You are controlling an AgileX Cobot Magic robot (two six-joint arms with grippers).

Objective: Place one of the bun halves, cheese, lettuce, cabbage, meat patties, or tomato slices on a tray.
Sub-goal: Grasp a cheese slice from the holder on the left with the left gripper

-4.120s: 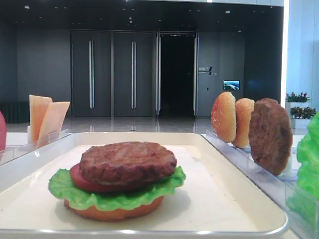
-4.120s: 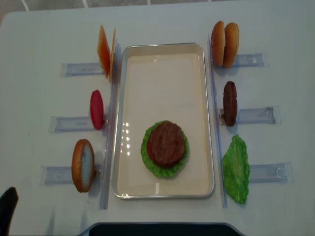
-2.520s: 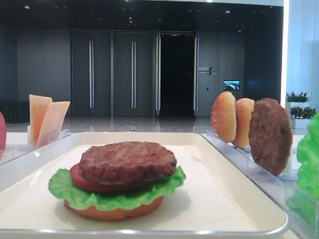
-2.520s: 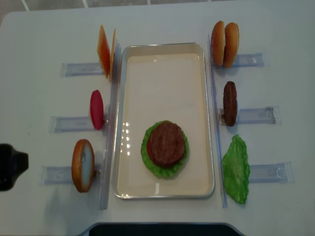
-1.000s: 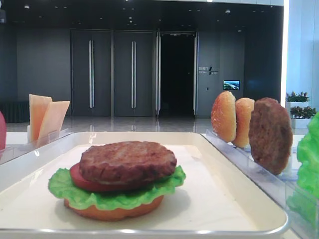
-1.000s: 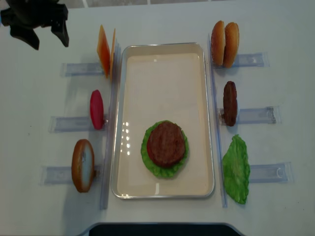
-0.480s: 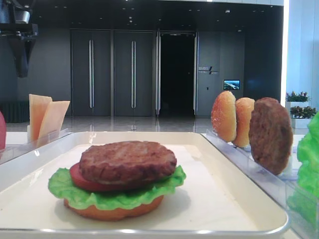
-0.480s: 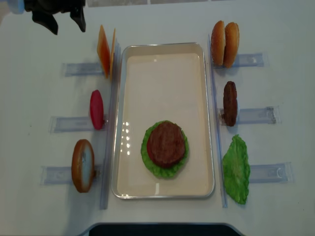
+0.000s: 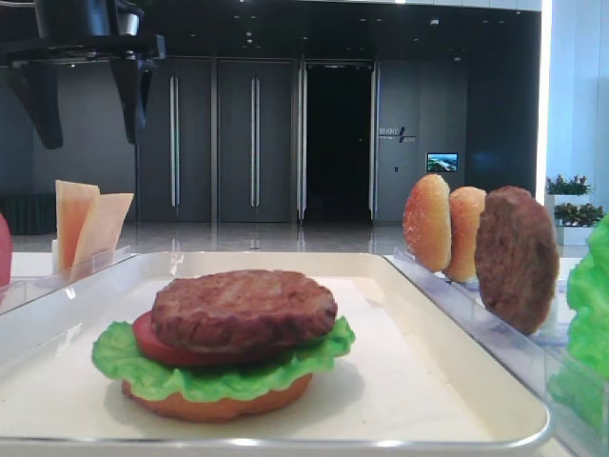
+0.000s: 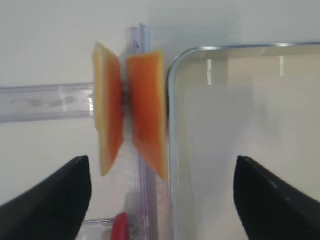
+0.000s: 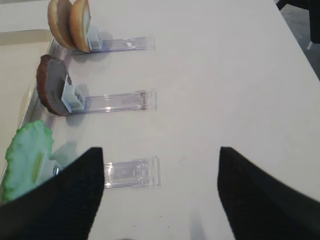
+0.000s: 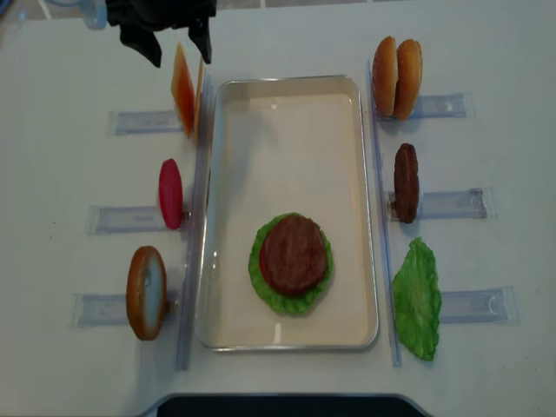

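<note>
Left gripper (image 12: 178, 45) hovers above the cheese (image 12: 182, 87) in its rack beside the tray (image 12: 347, 87), fingers spread, empty. Risk: both leaning slices pinched together, or toppled.

Even, bright light is falling on the white counter (image 12: 287, 35) from above, leaving only soft, faint shadows beside the racks. Small glints are showing on the tray (image 12: 224, 243) floor and along its rim. In the low front view the hall behind is staying dim, while a bright strip is glowing at the right edge; the nearest lettuce (image 9: 592, 286) is blurring. The left wrist view is looking soft, with the cheese (image 10: 131, 112) smeared, and both wrist views are showing dark, unfocused fingers (image 11: 55, 200).
</note>
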